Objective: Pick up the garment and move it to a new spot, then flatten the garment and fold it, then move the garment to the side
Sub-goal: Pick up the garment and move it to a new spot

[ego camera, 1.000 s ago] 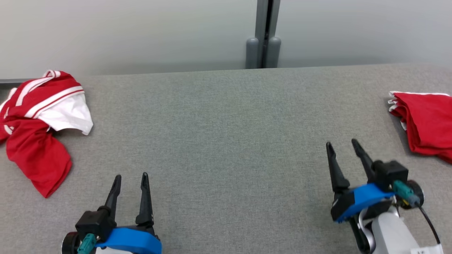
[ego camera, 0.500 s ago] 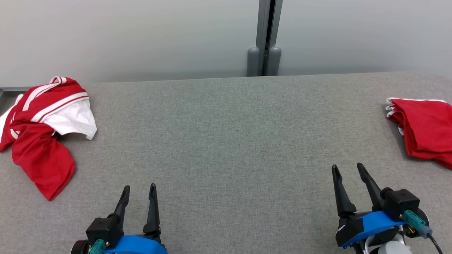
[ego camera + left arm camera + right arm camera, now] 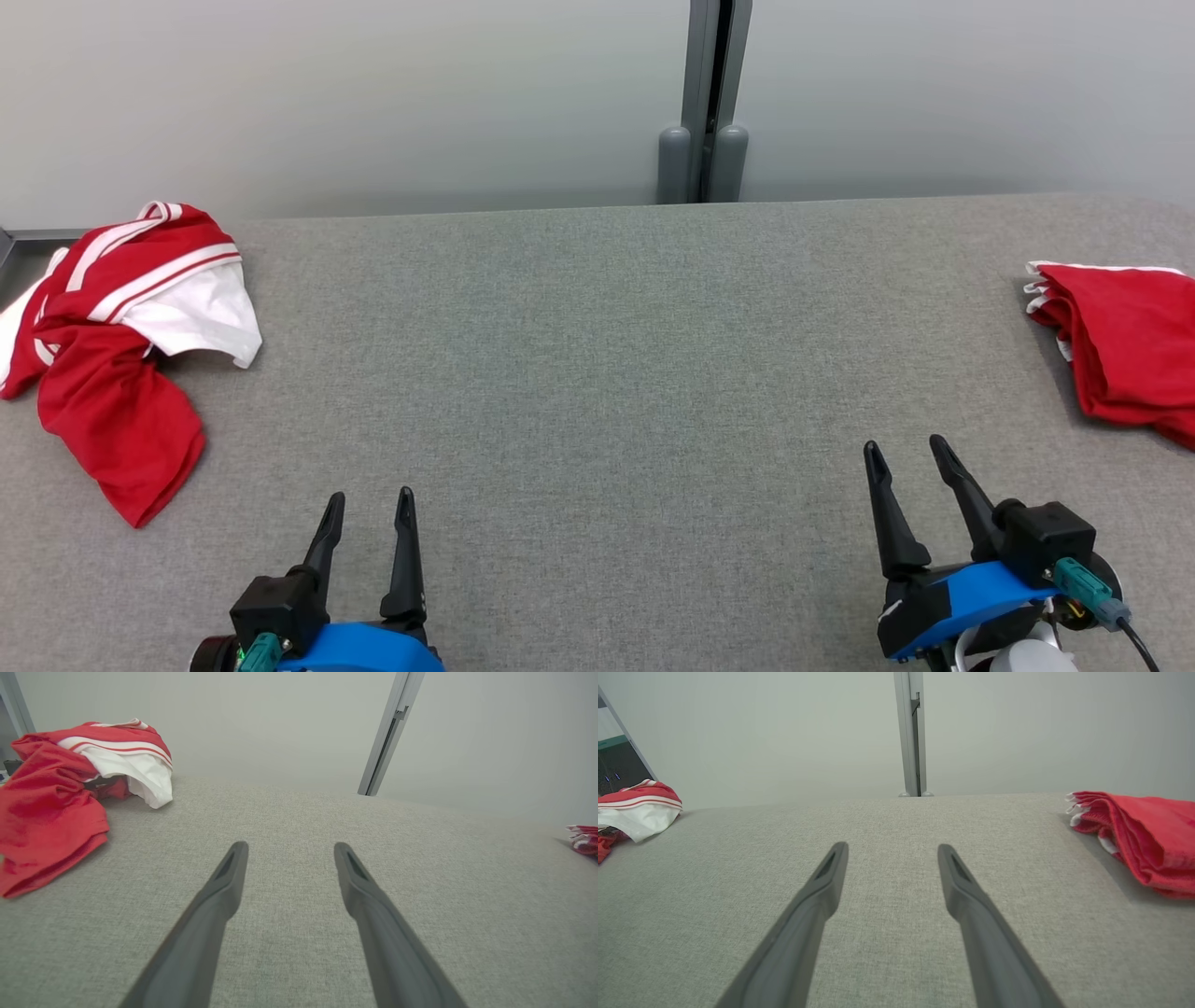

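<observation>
Both sets of fingers are spread wide and hold nothing: the left gripper [image 3: 370, 497] hovers at the lower left of the head view and the right gripper [image 3: 904, 445] at the lower right, each above the bare middle of the grey fabric-covered table [image 3: 597, 373]. The crumpled red-and-white striped garment [image 3: 121, 345], probably the one to be picked up, lies in a heap at the far left of the frame, well apart from the left gripper and close to the table's left edge. The main risk is a poor pinch. If the fingers close on a single loose layer, such as the white flap or the hanging red tail, the rest could trail, twist or slide off that near edge. Coming down too deep could catch the table covering with the cloth. A folded red garment [image 3: 1130, 345] rests at the far right edge of the frame, near the right gripper, and a wide swing could disturb it. Nothing stands between the left gripper and the heap. A grey upright post [image 3: 705, 93] against the pale wall [image 3: 373, 93] at top centre is well out of the way.
</observation>
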Tool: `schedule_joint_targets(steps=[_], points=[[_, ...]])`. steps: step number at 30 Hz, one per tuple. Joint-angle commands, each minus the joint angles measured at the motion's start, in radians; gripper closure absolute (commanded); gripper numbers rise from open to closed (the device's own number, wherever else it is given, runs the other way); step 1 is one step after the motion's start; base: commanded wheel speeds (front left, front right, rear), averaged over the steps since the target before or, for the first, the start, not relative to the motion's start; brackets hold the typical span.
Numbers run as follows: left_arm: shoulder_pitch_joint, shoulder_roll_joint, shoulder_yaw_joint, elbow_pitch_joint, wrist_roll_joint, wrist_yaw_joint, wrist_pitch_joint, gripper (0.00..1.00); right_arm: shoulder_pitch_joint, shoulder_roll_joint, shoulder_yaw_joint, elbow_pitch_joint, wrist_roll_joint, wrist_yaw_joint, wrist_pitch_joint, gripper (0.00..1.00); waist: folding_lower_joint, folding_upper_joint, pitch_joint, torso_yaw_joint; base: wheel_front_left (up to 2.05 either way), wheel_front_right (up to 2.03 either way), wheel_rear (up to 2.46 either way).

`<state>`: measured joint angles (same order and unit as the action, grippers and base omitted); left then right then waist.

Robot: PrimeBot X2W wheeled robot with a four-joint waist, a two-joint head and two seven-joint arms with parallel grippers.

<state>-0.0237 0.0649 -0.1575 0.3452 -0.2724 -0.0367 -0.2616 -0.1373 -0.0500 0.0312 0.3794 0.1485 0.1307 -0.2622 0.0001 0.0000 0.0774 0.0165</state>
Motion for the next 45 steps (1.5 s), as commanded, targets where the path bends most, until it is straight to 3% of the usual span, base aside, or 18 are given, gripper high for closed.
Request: schedule_joint_targets(steps=[1, 8, 13, 26, 33, 45], points=[[-0.011, 0.001, 0.004, 0.001, 0.006, -0.003, -0.005, 0.00, 0.008, -0.001, 0.002, 0.000, 0.001, 0.000, -0.004, 0.00, -0.0001, 0.0000, 0.000, 0.001, 0.00, 0.00, 0.00], [-0.013, -0.001, 0.007, -0.002, 0.011, -0.006, -0.005, 0.00, 0.010, -0.001, 0.004, 0.001, 0.000, 0.000, -0.004, 0.00, -0.0001, 0.0000, 0.002, 0.007, 0.00, 0.00, 0.00], [-0.025, -0.004, 0.000, -0.009, 0.015, -0.007, -0.005, 0.00, 0.002, -0.001, -0.014, -0.003, -0.024, 0.000, -0.004, 0.00, -0.0001, 0.0000, 0.007, 0.052, 0.00, 0.00, 0.00], [-0.013, -0.009, 0.014, -0.032, 0.019, 0.003, -0.005, 0.00, -0.008, -0.001, -0.003, 0.003, -0.029, 0.000, -0.004, 0.00, -0.0001, 0.0000, 0.000, 0.375, 0.00, 0.00, 0.00], [0.006, -0.006, 0.036, -0.048, 0.019, 0.006, -0.005, 0.00, 0.001, -0.002, 0.029, 0.017, -0.018, 0.000, -0.004, 0.00, -0.0001, 0.0000, -0.019, 0.497, 0.00, 0.00, 0.00], [0.020, -0.007, 0.054, -0.078, 0.021, 0.009, -0.005, 0.00, -0.036, -0.002, 0.055, 0.017, -0.035, 0.000, -0.004, 0.00, -0.0001, 0.0000, 0.005, 0.512, 0.00, 0.00, 0.00]])
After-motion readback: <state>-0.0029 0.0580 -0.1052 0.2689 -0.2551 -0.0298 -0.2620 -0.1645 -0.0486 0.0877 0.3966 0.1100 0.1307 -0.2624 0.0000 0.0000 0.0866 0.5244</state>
